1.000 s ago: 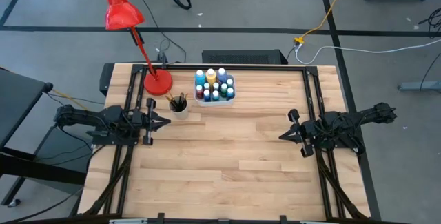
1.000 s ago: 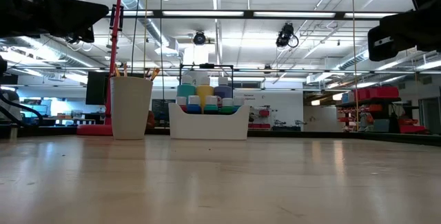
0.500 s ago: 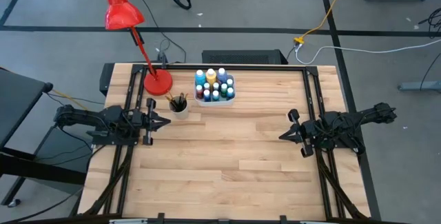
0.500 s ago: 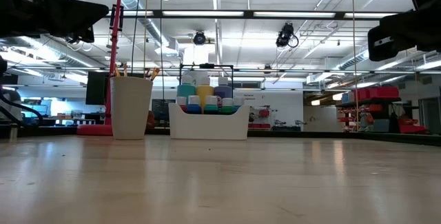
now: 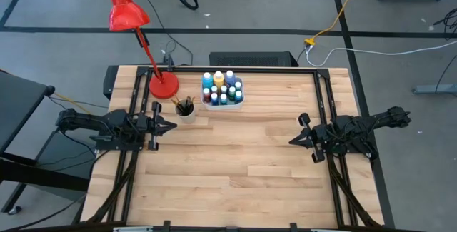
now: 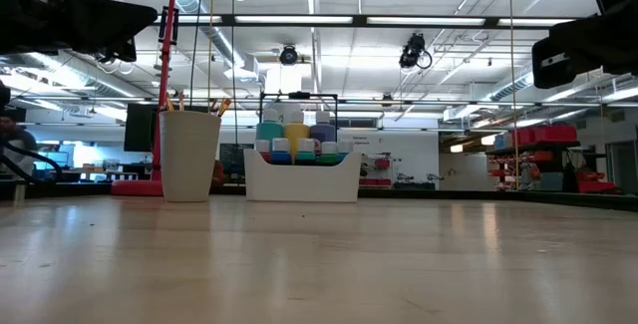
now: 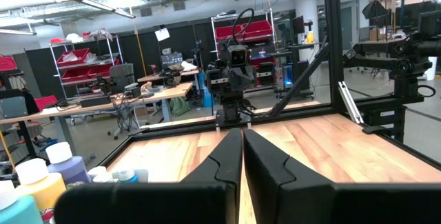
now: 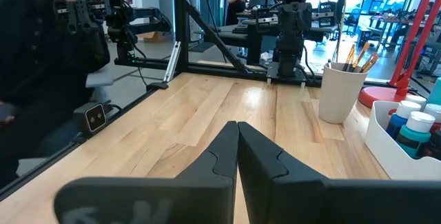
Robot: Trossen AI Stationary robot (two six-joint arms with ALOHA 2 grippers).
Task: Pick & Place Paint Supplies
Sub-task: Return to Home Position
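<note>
Wooden desk point(image 5: 235, 160) holds the brushes point(image 5: 185, 104) upright in a white cup point(image 5: 186, 116), just beside the bottles point(image 5: 222, 89) packed in a tray point(image 5: 223, 105). Left gripper point(image 5: 173, 125) hovers near the cup, right gripper point(image 5: 291, 141) across the desk, both with fingers clenched on nothing.

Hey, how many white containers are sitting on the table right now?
2: a white cup holding brushes beside the red lamp's base, and a white tray of paint bottles next to it.
</note>
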